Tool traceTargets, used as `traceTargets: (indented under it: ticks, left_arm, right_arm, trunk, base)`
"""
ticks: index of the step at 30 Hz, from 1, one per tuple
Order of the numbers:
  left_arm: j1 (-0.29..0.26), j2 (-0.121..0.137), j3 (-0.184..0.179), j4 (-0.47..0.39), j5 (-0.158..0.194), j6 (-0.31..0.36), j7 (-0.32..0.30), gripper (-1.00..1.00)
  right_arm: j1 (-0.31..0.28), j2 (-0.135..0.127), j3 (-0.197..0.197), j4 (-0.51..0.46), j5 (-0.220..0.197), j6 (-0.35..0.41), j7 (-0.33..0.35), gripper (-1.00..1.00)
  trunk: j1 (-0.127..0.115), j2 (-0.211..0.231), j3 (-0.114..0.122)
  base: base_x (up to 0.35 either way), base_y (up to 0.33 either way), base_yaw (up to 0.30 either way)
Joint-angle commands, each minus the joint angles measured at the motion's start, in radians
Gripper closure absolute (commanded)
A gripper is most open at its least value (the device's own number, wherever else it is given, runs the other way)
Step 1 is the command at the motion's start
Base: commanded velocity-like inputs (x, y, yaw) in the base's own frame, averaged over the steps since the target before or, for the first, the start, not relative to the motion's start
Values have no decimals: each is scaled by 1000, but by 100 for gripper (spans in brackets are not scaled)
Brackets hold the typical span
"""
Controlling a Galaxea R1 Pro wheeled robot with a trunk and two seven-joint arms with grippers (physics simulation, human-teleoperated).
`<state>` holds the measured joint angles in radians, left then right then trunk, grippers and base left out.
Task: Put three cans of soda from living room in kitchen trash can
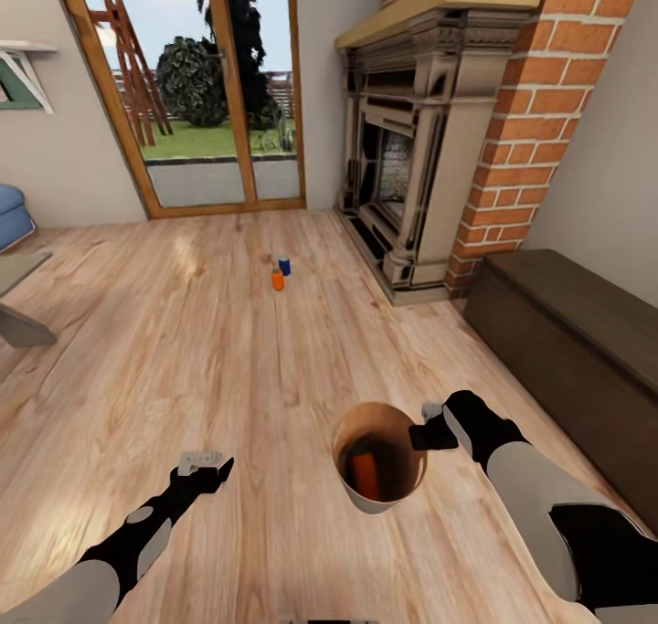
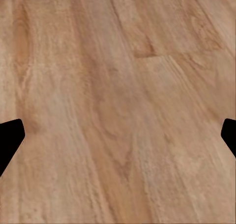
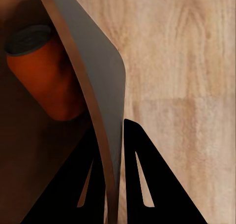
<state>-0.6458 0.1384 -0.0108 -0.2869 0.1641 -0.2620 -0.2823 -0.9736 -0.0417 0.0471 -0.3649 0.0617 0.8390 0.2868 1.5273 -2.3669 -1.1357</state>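
Observation:
My right gripper is shut on the rim of the tash can, a pale bucket with a coppery inside, held above the wood floor. An orange can of soda lies inside it; the right wrist view shows that can behind the bucket wall, which sits pinched between the black fingers. Two more cans stand on the floor ahead near the fireplace: an orange one and a blue one. My left gripper hangs open and empty over bare planks, fingertips wide apart.
A brick fireplace stands ahead on the right, with a long dark low cabinet along the right wall. Glass doors lie ahead on the left. A blue sofa and a table edge sit at the left.

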Motion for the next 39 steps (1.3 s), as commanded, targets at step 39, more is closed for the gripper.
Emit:
traceTargets:
  ticks: [39]
  left_arm:
    - [0, -2, 0, 2, -1, 0, 0, -100]
  right_arm:
    - [0, 2, -4, 0, -23, 3, 9, 100]
  trunk:
    - [0, 0, -11]
  base:
    - [308, 94, -42]
